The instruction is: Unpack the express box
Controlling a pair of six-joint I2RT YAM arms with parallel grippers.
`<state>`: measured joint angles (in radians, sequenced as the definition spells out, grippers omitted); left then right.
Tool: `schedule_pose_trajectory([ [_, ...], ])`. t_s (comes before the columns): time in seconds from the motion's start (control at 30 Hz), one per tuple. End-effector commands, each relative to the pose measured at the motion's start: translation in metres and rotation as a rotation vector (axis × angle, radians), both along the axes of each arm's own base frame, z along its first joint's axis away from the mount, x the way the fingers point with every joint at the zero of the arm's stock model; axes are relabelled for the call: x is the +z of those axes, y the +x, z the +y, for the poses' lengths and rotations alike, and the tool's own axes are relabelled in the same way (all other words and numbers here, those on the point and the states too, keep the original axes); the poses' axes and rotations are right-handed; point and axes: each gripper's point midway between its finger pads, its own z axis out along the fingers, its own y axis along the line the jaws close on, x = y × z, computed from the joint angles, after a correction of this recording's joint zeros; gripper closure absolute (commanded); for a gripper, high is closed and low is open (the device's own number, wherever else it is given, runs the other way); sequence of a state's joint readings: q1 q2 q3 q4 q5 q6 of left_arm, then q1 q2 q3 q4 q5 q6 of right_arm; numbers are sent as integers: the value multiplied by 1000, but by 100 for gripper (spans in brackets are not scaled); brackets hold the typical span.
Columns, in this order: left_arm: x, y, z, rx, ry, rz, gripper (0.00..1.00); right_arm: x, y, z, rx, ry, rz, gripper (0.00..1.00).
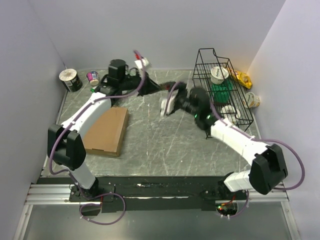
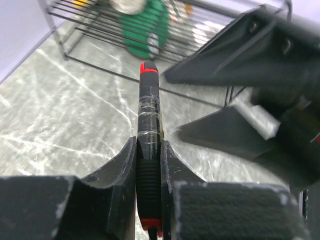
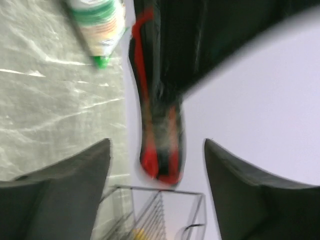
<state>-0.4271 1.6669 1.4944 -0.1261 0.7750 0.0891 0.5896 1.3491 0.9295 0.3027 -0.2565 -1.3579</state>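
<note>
The express box (image 1: pixel 106 131) is a flat brown cardboard mailer. It lies closed on the table at the left, beside my left arm, and shows in no wrist view. My left gripper (image 1: pixel 156 88) (image 2: pixel 149 145) is raised over the table's back middle, right of the box. It is shut on a black-and-red pen-shaped cutter (image 2: pixel 149 100) that points at my right gripper (image 1: pixel 169 105). The right gripper (image 3: pixel 157 145) is open, and the blurred cutter tip (image 3: pixel 160 125) sits just outside its jaws without touching them. The right gripper's fingers (image 2: pixel 225 135) show close beside the cutter.
A black wire basket (image 1: pixel 235 75) (image 2: pixel 80 20) at the back right holds cups and a green item (image 2: pixel 147 30). A yellow snack bag (image 1: pixel 243 78) and a cup (image 1: pixel 251 100) lie beyond it. Two cups (image 1: pixel 70 79) stand at the back left. Grey walls enclose the table.
</note>
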Motion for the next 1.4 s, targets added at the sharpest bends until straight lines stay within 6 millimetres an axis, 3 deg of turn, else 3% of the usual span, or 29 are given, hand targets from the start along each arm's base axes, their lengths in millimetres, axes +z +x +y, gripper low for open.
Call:
schedule_pose_trajectory([
  [0.0, 62, 15, 36, 39, -194, -39, 99, 96, -12, -31, 3, 378, 427, 16],
  [0.1, 82, 4, 44, -23, -241, -53, 99, 114, -3, -59, -74, 622, 891, 17],
  [0.13, 91, 1, 46, -36, -258, -60, 99, 122, -24, -47, 46, 681, 1104, 17],
  [0.2, 107, -11, 49, -80, -284, -89, 99, 134, -16, -53, 121, 748, 1258, 18],
  [0.23, 115, -14, 48, -98, -307, -90, 99, 143, -30, -47, 196, 780, 1402, 19],
  [0.27, 116, -16, 47, -113, -314, -76, 99, 140, -27, -44, 215, 802, 1471, 20],
  [0.3, 118, -20, 46, -139, -321, -67, 99, 153, -24, -41, 308, 786, 1411, 21],
  [0.33, 124, -29, 44, -191, -345, -46, 99, 146, -27, -37, 307, 824, 1529, 22],
  [0.47, 121, -30, 39, -249, -374, 28, 99, 148, -28, -25, 417, 779, 1563, 19],
  [0.6, 124, -27, 37, -272, -365, 30, 99, 146, -22, -15, 418, 789, 1574, 18],
  [0.97, 117, -23, 31, -306, -355, 85, 99, 145, -29, 16, 486, 736, 1610, 27],
  [1.13, 120, -19, 30, -304, -364, 74, 99, 140, -20, 20, 457, 750, 1604, 45],
  [1.27, 122, -16, 29, -303, -367, 68, 99, 136, -19, 23, 450, 743, 1593, 50],
  [1.3, 120, -16, 28, -304, -367, 71, 99, 135, -19, 25, 453, 737, 1593, 54],
  [1.33, 120, -15, 28, -306, -366, 71, 99, 134, -20, 25, 459, 729, 1596, 71],
  [1.37, 119, -14, 28, -304, -367, 72, 99, 134, -18, 24, 458, 730, 1582, 80],
])
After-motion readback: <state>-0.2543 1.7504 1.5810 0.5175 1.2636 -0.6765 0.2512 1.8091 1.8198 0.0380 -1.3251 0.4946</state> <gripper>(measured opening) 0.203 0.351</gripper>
